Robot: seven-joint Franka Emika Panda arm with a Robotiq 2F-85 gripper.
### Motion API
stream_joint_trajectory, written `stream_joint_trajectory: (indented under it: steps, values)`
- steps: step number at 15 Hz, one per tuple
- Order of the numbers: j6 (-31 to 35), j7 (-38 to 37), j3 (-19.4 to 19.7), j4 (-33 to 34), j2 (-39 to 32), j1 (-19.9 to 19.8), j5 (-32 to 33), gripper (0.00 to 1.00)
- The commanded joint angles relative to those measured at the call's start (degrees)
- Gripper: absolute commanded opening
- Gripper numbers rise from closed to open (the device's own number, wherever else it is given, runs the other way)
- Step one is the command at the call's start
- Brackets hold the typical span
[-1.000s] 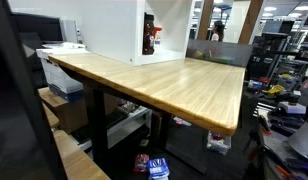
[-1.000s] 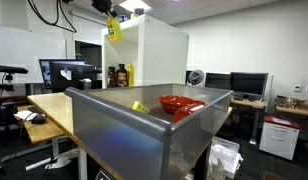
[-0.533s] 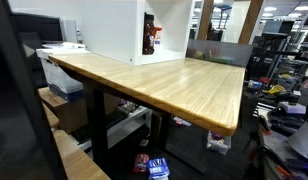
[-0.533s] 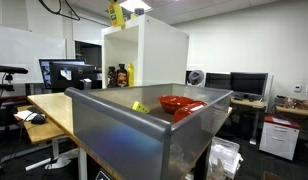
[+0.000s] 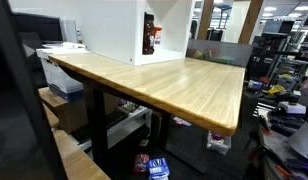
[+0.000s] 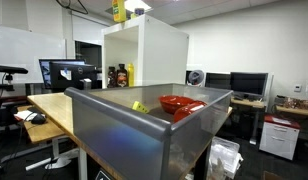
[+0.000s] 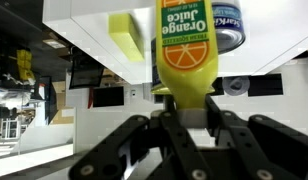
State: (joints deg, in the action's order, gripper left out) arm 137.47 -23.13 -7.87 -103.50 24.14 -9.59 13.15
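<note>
Yellow btl [image 7: 186, 60] clamped in jaws, label "Orange Juice".

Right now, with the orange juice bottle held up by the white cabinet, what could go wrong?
The hand clasps only one end of the orange juice bottle, up near the top of the white cabinet; a slip could mean a long drop. In the wrist view a blue can and a yellow block appear close beside it, so a sideways move might knock them.
</note>
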Motion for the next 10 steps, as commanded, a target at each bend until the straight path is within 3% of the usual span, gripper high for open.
stream_joint_trajectory:
  steps: [1, 5, 10]
  values:
    - [-5.52, -2.20, -0.71, 9.20, -6.08, -0.74, 1.20, 0.08]
    - [-10.76, -3.16, 0.04, 16.09, -10.74, 0.27, 2.62, 0.08]
    - [-12.87, -2.45, 1.01, 19.77, -14.15, 1.58, 3.84, 0.08]
